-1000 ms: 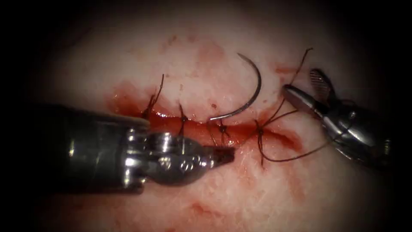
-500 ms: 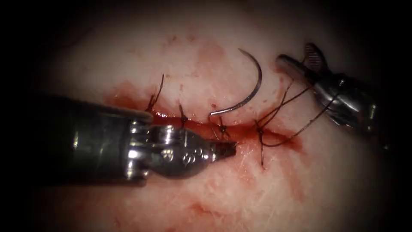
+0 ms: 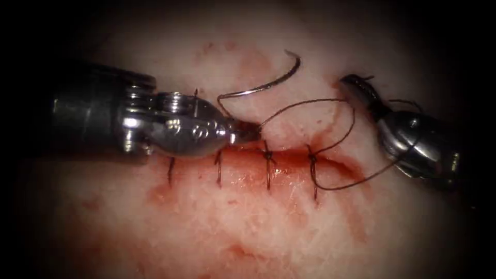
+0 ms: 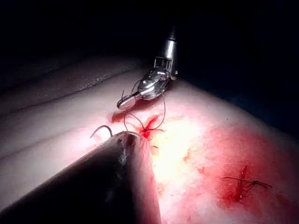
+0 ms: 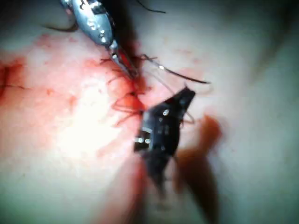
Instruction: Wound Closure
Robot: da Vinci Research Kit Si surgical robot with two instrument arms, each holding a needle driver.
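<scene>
Endoscope view is showing the pale pink pork tissue (image 3: pixel 268 222) with its red horizontal cut (image 3: pixel 289 157). The silver left hand (image 3: pixel 250 132) is clenching the dark thread (image 3: pixel 310 103) beside the thin curved steel needle (image 3: pixel 266 82), which is lying free above the cut. The right hand (image 3: pixel 356 88) is looking clenched, thread draping over it. The left wrist view is showing another dark stitch (image 4: pixel 245 182).

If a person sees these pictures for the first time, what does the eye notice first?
First comes the left tool, lying across the cut from the left, its jaws shut on the thread just above the cut's upper edge. Beside it the curved needle lies free on the tissue above the cut, held by neither tool. At the right, the right tool has thread draped around it, and four dark stitches cross the red cut.
</scene>
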